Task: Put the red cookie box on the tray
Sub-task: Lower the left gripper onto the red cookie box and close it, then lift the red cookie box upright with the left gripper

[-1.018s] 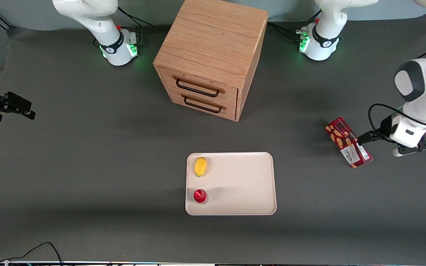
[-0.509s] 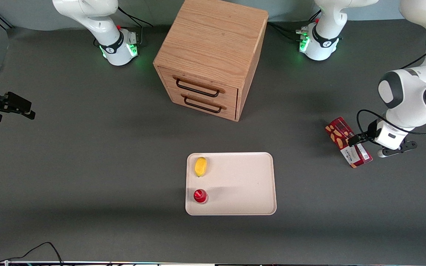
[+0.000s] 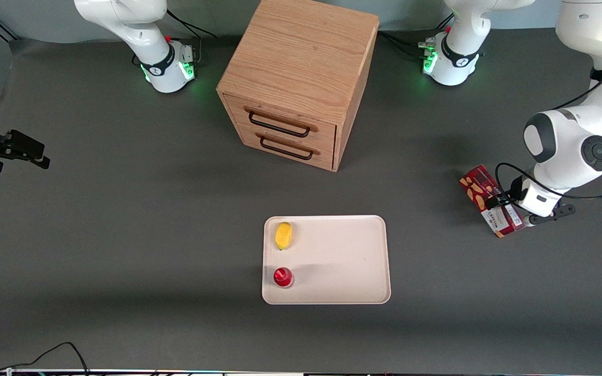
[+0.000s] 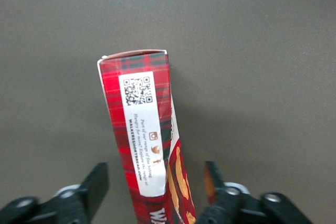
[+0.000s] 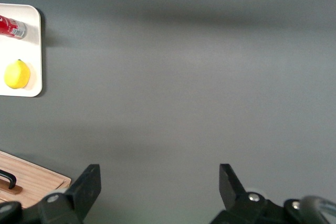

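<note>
The fingers [image 4: 94, 187] of the gripper [image 4: 155, 192] are standing wide apart, one on each side of the red cookie box [image 4: 147, 140] without touching it. The red cookie box [image 3: 491, 208] is standing on its long narrow side on the desk [image 3: 123, 235] near the working arm's end, with the gripper [image 3: 509, 209] hanging over its white-label end. The tray [image 3: 342, 261] is sitting well apart, near the middle of the desk, carrying a yellow fruit [image 3: 283, 235] and a red-capped item [image 3: 282, 277].

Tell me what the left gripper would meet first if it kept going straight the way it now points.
Most likely the red cookie box: the gripper is open above it with the box standing between its fingers. How far above it hangs is unclear.
</note>
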`<state>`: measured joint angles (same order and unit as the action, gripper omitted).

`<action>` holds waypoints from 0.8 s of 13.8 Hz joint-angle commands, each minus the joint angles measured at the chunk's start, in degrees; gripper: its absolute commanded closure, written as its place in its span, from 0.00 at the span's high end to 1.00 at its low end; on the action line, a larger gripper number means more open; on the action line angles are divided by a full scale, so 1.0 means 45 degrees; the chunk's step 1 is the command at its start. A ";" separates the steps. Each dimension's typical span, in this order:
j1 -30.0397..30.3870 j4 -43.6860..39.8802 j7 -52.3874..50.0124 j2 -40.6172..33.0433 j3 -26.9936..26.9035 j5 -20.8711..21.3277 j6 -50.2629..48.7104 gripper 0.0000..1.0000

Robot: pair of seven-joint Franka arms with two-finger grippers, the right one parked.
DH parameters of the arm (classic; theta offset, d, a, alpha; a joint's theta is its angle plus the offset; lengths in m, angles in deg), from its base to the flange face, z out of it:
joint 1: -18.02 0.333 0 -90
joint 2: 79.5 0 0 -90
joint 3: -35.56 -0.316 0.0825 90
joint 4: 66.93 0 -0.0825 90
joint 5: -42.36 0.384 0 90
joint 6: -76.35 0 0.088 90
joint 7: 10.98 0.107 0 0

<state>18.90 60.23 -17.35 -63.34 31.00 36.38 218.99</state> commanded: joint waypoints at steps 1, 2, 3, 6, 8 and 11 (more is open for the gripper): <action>-0.0077 0.0102 -0.0110 -0.0076 -0.0079 -0.0135 0.0138 0.14; -0.0077 0.0102 -0.0110 -0.0076 -0.0079 -0.0135 0.0098 0.00; -0.0058 0.0102 -0.0110 -0.0076 -0.0079 -0.0135 0.0021 0.00; -0.0038 0.0082 -0.0032 -0.0193 -0.0079 -0.0115 -0.0155 0.00; -0.0038 -0.0093 -0.0012 -0.0524 -0.0098 -0.0115 -0.0621 0.00; -0.0038 -0.1475 -0.0090 -0.1129 -0.0176 -0.0096 -0.3057 0.00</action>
<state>18.92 57.55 -17.38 -65.20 30.80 36.30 212.99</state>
